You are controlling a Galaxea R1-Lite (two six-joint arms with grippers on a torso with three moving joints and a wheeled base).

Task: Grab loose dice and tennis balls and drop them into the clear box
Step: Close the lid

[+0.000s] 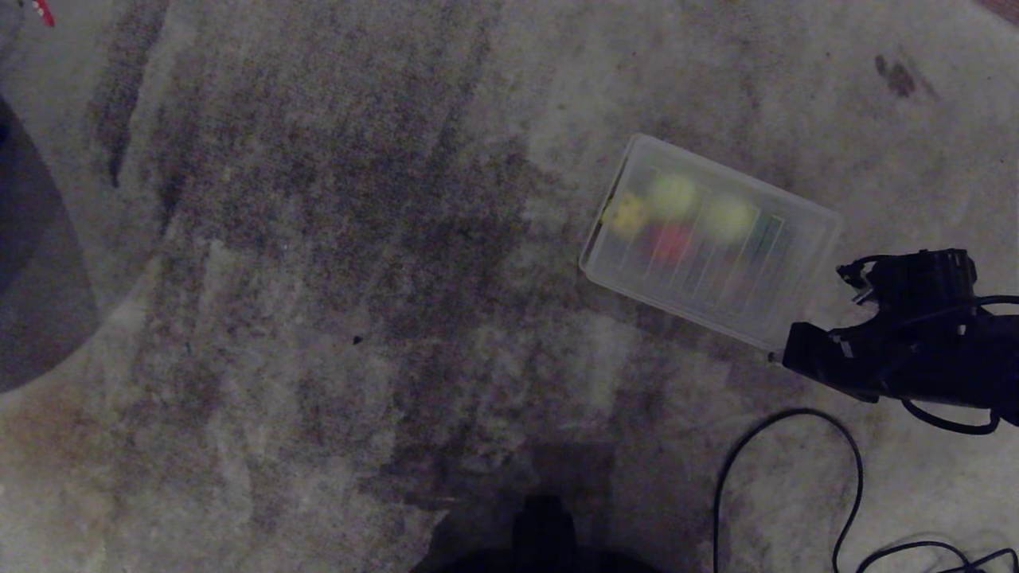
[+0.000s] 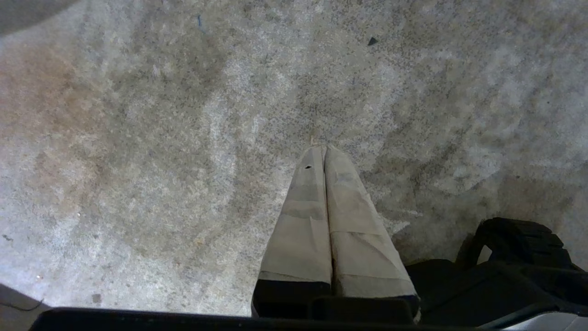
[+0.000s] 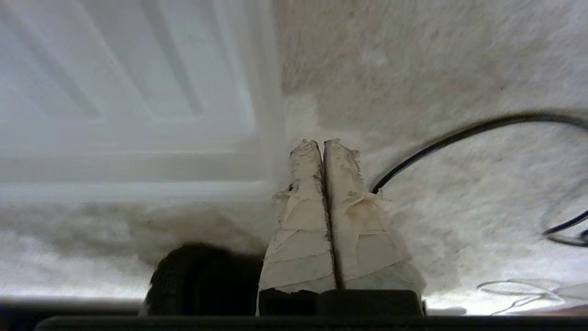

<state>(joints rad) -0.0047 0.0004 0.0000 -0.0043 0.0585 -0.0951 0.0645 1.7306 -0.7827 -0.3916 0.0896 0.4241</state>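
The clear box point(image 1: 808, 270) lies on the carpet to the right, under a cloudy ribbed top. Blurred through it I make out two yellow-green tennis balls point(image 1: 673, 196) point(image 1: 728, 218), a yellow die point(image 1: 627, 215), a red die point(image 1: 669, 243) and a dark green shape point(image 1: 766, 235). No loose dice or balls show on the carpet. My right gripper point(image 1: 772, 356) is shut and empty, its taped tips point(image 3: 324, 145) at the box's near right corner point(image 3: 257, 174). My left gripper point(image 2: 324, 149) is shut and empty over bare carpet, outside the head view.
A black cable point(image 1: 796, 446) loops over the carpet just near of the right arm and shows beside the fingers point(image 3: 459, 133). A grey rounded object point(image 1: 32, 278) fills the left edge. A small red thing point(image 1: 44, 12) sits at the far left corner.
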